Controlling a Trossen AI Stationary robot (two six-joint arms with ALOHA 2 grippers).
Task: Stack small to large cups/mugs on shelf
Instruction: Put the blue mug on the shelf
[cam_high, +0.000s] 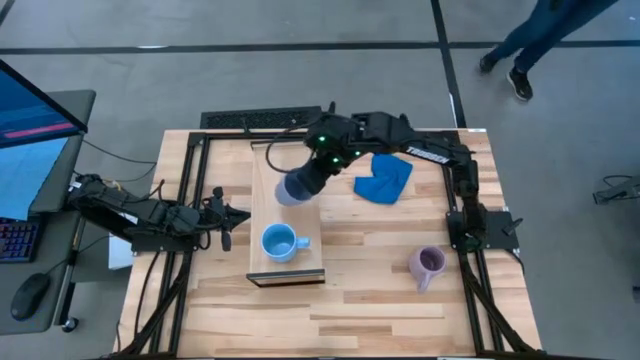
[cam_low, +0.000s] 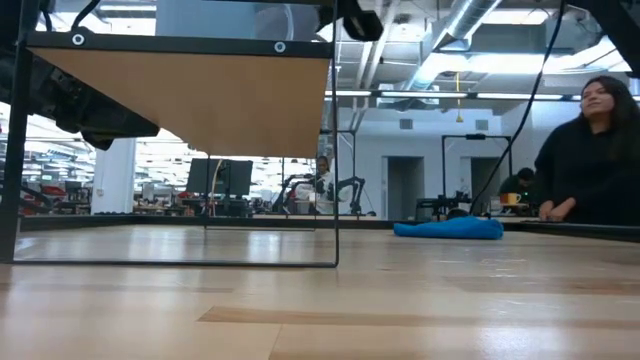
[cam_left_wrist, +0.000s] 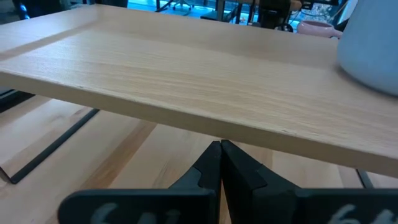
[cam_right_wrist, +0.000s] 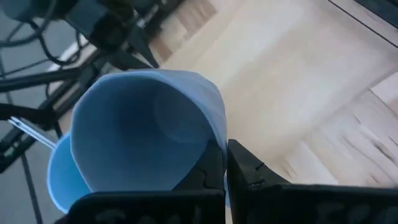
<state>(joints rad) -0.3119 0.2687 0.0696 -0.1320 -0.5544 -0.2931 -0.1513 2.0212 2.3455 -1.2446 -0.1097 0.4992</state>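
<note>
The shelf (cam_high: 262, 215) is a pale wood board raised on a black frame, with its dark edge (cam_high: 287, 279) nearest me. A sky blue mug (cam_high: 280, 242) stands upright on the board and also shows as the sky blue mug (cam_left_wrist: 373, 50) in the left wrist view. My right gripper (cam_high: 308, 180) is shut on a slate blue mug (cam_high: 292, 189), held above the shelf's far half. A lilac mug (cam_high: 428, 264) stands on the tabletop at the right. My left gripper (cam_high: 232, 215) waits shut, left of the shelf and lower than the board. My right gripper holds the slate blue mug at its side wall by the rim (cam_right_wrist: 214, 146), slanting down from the far right. The fingers (cam_right_wrist: 249, 174) hide what lies between them. The mug is lifted clear of the shelf and tilted, its open mouth (cam_right_wrist: 137, 130) turned up toward the wrist.
A bright blue cloth (cam_high: 384, 178) lies on the table far right of the shelf. Thin black frame legs (cam_low: 335, 180) carry the board above the tabletop. A person (cam_low: 590, 150) stands beyond the table's far side. A keyboard and monitor stand off the table at the left.
</note>
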